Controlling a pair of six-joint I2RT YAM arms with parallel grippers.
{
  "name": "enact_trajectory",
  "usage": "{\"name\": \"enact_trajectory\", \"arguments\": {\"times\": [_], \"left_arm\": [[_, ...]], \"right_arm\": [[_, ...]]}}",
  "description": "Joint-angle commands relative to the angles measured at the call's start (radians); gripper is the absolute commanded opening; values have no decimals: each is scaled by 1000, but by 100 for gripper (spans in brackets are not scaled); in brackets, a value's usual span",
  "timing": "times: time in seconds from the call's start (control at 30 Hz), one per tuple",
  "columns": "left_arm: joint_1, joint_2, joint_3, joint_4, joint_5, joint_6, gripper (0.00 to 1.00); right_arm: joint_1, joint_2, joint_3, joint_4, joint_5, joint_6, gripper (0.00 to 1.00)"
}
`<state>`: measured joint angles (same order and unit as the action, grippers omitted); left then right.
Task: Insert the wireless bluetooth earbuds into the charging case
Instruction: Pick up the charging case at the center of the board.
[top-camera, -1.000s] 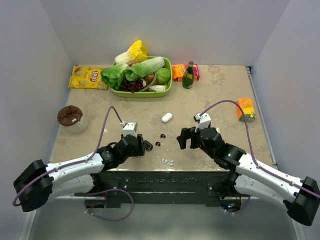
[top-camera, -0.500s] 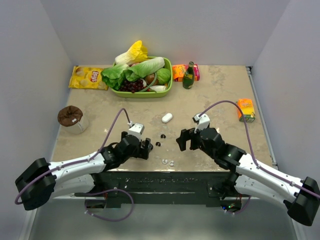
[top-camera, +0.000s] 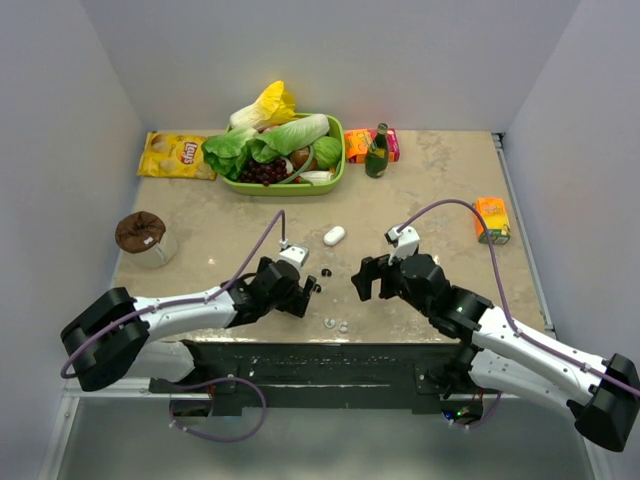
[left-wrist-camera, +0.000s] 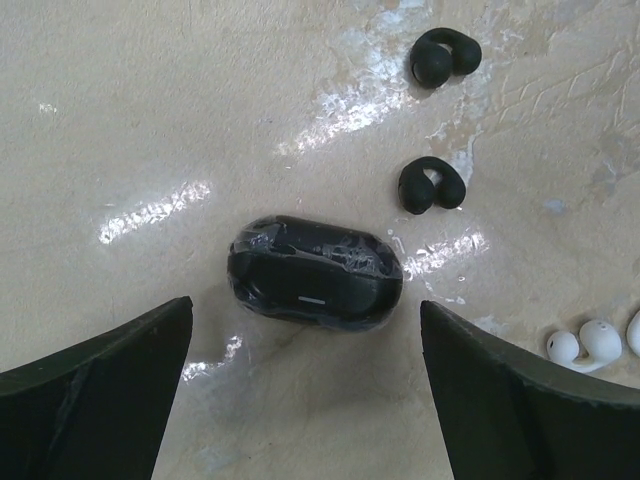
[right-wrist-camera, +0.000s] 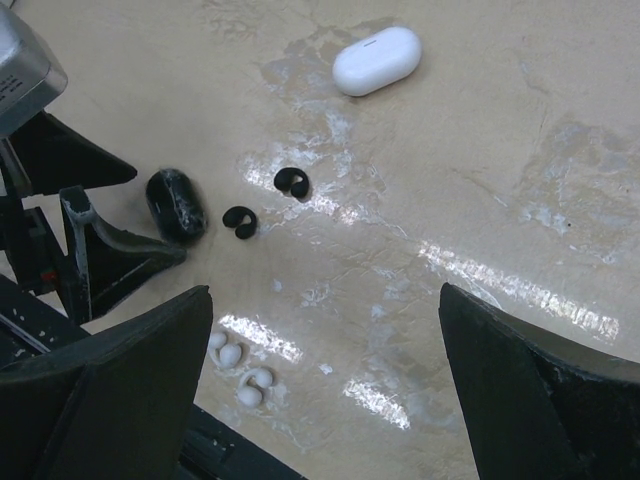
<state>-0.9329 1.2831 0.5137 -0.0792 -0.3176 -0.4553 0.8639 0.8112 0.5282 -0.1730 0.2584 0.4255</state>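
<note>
**Two arms poised over loose earbuds.** The left end effector (top-camera: 303, 291) hangs low over the mottled beige bench (top-camera: 440, 190). Its two dark fingers (left-wrist-camera: 100, 400) are spread wide, one on each side of a glossy black oval charging case (left-wrist-camera: 315, 272). They straddle the case without touching it, and nothing is gripped. The case lies flat on the bench and looks closed.

Just past it, toward the robot's right, the nearer glossy black C-shaped earbud (left-wrist-camera: 430, 185) lies close beside the case but apart from it. The farther black earbud (left-wrist-camera: 445, 57) lies a little beyond. Both are loose on the bench, outside the case.

A first whitish earbud (right-wrist-camera: 228, 352) and a second whitish earbud (right-wrist-camera: 254, 385) lie side by side near the bench's front edge, between the two arms and apart from the black pair. A white oval plastic case (right-wrist-camera: 376, 60) sits farther back, well apart from the black one.

The right end effector (top-camera: 361, 281) is held over the bench to the right of the earbuds, its fingers also wide apart and empty.

Along the back of the bench stand a lime-green basket (top-camera: 290, 189) heaped with leafy vegetables and dark grapes, a yellow crisp bag (top-camera: 175, 155) and a dark green bottle (top-camera: 377, 152). An orange carton (top-camera: 492, 220) sits at the right edge and a brown-topped cup (top-camera: 141, 235) at the left.
</note>
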Motion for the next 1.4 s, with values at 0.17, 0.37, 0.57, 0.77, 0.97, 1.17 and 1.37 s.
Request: {"name": "enact_trajectory", "arguments": {"times": [0.17,0.37,0.57,0.77,0.97,1.17,1.37], "left_arm": [[-6,79,97,-54,8,66,99],[-4,137,129,-85,34,81,98],[-4,165,140,-82,35,84,97],[2,174,157,-96,34,92,91],[14,176,160,-111,40,92,90],[17,183,157,-122,52,83,81],[26,177,151,-111,72,83,60]], "right_arm": [[0,0,41,0,-11,-11,98],[1,3,39,0,-10,-11,98],[1,-4,38,-5,-10,-11,98],[1,-9,38,-8,-10,-11,98],[1,-12,39,-11,-10,-10,98],[1,-9,41,-10,-13,-8,98],[1,-10,39,-11,-18,-5,98]]}}
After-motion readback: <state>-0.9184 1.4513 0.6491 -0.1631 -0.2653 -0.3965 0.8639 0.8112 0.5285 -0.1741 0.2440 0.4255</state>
